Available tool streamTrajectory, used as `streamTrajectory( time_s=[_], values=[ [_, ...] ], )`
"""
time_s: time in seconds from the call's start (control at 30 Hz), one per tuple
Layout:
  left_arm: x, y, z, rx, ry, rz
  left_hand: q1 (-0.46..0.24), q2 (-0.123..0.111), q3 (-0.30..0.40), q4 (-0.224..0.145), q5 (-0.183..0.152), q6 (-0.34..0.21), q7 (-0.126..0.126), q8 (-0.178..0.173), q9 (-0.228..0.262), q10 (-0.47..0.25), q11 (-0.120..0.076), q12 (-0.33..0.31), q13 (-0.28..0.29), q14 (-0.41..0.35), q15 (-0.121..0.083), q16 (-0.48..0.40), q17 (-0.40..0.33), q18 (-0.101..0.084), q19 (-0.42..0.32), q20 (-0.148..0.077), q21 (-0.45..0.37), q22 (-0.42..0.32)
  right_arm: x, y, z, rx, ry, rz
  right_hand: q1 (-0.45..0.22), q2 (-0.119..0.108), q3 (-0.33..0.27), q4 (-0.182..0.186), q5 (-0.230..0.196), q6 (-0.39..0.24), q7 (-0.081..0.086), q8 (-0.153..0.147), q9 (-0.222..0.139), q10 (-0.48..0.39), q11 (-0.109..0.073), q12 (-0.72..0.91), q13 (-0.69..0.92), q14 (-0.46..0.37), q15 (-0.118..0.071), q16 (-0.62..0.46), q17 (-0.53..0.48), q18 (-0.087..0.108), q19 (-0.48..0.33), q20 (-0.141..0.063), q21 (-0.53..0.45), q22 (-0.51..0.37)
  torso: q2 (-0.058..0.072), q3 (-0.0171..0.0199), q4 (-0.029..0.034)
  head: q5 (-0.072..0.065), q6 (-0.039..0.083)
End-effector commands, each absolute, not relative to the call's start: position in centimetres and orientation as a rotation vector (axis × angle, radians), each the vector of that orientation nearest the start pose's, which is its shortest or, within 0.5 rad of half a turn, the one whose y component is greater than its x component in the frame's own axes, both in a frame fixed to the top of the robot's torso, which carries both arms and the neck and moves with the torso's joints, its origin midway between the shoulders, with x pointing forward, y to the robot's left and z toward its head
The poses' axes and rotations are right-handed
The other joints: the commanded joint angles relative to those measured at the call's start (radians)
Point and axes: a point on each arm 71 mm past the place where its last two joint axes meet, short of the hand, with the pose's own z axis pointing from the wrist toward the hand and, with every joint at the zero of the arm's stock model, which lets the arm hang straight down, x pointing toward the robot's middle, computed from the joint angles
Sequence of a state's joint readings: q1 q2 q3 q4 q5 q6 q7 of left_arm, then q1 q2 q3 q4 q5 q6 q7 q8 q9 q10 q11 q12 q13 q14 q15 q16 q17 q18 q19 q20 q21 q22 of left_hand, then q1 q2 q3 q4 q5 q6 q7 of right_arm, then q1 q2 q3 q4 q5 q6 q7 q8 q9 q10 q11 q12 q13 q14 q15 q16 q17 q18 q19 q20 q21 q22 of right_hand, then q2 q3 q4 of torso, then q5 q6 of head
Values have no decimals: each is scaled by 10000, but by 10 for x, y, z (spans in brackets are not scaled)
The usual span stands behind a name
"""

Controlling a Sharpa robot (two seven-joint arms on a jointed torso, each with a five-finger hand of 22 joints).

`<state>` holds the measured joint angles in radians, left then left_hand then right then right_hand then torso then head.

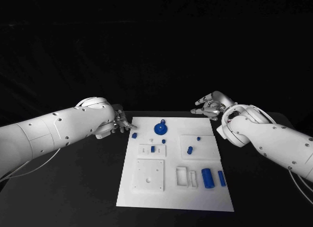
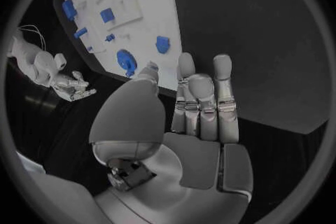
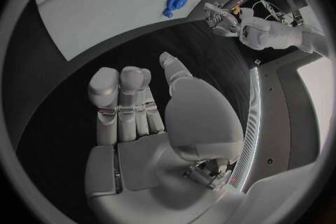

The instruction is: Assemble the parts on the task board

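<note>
- Hovering at the far corners of the task board (image 1: pixel 171 189), both arms wait — nothing is picked up yet, so by my reading the step in hand is the first reach for a part.
- Left robot hand (image 1: pixel 119 124) sits just off the board's far left corner, fingers apart and holding nothing; its wrist view shows the fingers straight with the worktop (image 1: pixel 74 189), the board and its blue parts beyond them.
- Right robot hand (image 1: pixel 210 107) hangs past the far right corner, also released, fingers loosely spread and nothing in them.
- The round blue part (image 1: pixel 160 128) stands on the board's far end, between the two hands and nearer the left one; a small blue piece (image 1: pixel 134 135) lies just beside the left fingertips.
- Two long blue parts (image 1: pixel 207 177) lie side by side at the near right, next to the white slotted blocks (image 1: pixel 186 176) — well apart from either hand.
- To do this well, I'd pick one part and commit: the left hand is best placed for the small piece at its fingertips.
- Come down from above, fingers either side — these pieces are small and likely to skid on the smooth plate if nudged.
- Keep the right hand clear of the board until it's needed.
</note>
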<state>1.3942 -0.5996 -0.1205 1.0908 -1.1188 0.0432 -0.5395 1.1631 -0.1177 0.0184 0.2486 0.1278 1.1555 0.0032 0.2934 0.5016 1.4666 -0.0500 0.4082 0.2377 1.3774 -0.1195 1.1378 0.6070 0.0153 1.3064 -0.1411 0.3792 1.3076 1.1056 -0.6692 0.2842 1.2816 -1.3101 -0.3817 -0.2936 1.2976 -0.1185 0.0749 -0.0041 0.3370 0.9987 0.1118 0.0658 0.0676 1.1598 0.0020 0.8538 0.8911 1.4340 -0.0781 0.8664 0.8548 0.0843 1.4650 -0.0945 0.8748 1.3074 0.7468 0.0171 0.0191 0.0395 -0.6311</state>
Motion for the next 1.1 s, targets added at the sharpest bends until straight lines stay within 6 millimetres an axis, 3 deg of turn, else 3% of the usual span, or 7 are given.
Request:
streamTrajectory(
  time_s=[0.03, 0.13, 0.23, 0.43, 0.7, 0.83, 1.1],
  values=[
    [579, 236, -160, -3254, 20384, -1568, -19, 238, -20, -153, 115, -20, 27, -93, -149, 439, -38, 21, -3, 29, -22, 61, 4, 33, 48, 17, 42, 193, 550, -204, -141, 3498, 15256, 6217, 0, 85, 110, -35, 9, 452, -84, 38, 57, 88, -86, 27, 3, 82, -9, -34, 6, 127, 609, -16, 36, 1057, -18, -5, 46, -26, 42],
    [579, 240, -159, -4192, 20115, -2325, 21, 574, -174, -379, 334, -351, 182, -531, -647, 410, 41, -375, -174, -114, 97, -319, -212, 57, -124, 116, -160, 102, 549, -192, -140, 3129, 15388, 6365, 77, 103, 394, -259, -100, 840, -164, -14, 98, 117, -140, 25, 13, 78, -42, -30, 19, 89, 601, -48, 66, 1067, -31, -34, 72, -28, 94],
    [578, 246, -157, -5180, 19651, -3303, 349, 895, -349, -859, 140, -377, 298, -830, -1306, 379, 81, -639, -272, -46, 107, -414, -287, 108, -8, 140, -287, 103, 547, -176, -142, 2604, 15680, 6484, -130, 53, 981, -646, -155, 1116, -229, -35, 75, 191, -177, 222, 255, 57, -72, -19, 51, -7, 586, -108, 111, 1076, -15, -58, 88, 36, 155],
    [575, 254, -150, -6450, 18452, -4715, 1226, 1459, -476, -1502, 1075, -453, 473, -1363, -2339, -85, 233, -1553, -909, -339, 319, -1253, -689, 136, -186, 323, -962, -266, 548, -149, -147, 1702, 16166, 6484, -241, 100, 1306, -930, -229, 1380, -310, -27, 88, 469, -231, 772, 851, 61, -101, 10, 85, -72, 585, -134, 202, 1095, -39, -153, 179, 88, 265],
    [568, 256, -142, -7798, 16857, -6307, 1798, 1622, -462, -2296, 1487, -79, 520, -1697, -3263, -144, 332, -2067, -1623, -384, 423, -2157, -1026, 148, -85, 449, -1827, -864, 551, -113, -150, 541, 16483, 6300, -412, 117, 1606, -1116, -359, 1568, -362, -28, 79, 815, -257, 1478, 1727, 75, -117, 194, 309, -135, 575, -163, 333, 1116, -55, -386, 327, 111, 443],
    [565, 257, -138, -8514, 15961, -6793, 1661, 1574, -564, -2258, 1389, -104, 533, -1710, -3368, -147, 333, -2093, -1648, -353, 432, -2194, -988, 141, -9, 442, -1931, -900, 550, -94, -153, 98, 16637, 6200, -477, 112, 1620, -1056, -434, 1639, -392, -29, 73, 939, -266, 1740, 2093, 77, -118, 305, 468, -144, 570, -169, 386, 1123, -89, -523, 422, 121, 452],
    [565, 253, -129, -9738, 14016, -7373, 1613, 1447, -698, -2166, 1240, -180, 584, -1690, -3465, -275, 383, -2170, -1664, -407, 472, -2314, -964, 140, 18, 473, -2102, -937, 549, -60, -162, -491, 16643, 5859, -491, -1, 1468, -873, -564, 1662, -406, -27, 78, 1123, -259, 2029, 2499, 117, -102, 569, 795, -149, 577, -156, 483, 1134, -67, -720, 618, 107, 553]
  ],
)
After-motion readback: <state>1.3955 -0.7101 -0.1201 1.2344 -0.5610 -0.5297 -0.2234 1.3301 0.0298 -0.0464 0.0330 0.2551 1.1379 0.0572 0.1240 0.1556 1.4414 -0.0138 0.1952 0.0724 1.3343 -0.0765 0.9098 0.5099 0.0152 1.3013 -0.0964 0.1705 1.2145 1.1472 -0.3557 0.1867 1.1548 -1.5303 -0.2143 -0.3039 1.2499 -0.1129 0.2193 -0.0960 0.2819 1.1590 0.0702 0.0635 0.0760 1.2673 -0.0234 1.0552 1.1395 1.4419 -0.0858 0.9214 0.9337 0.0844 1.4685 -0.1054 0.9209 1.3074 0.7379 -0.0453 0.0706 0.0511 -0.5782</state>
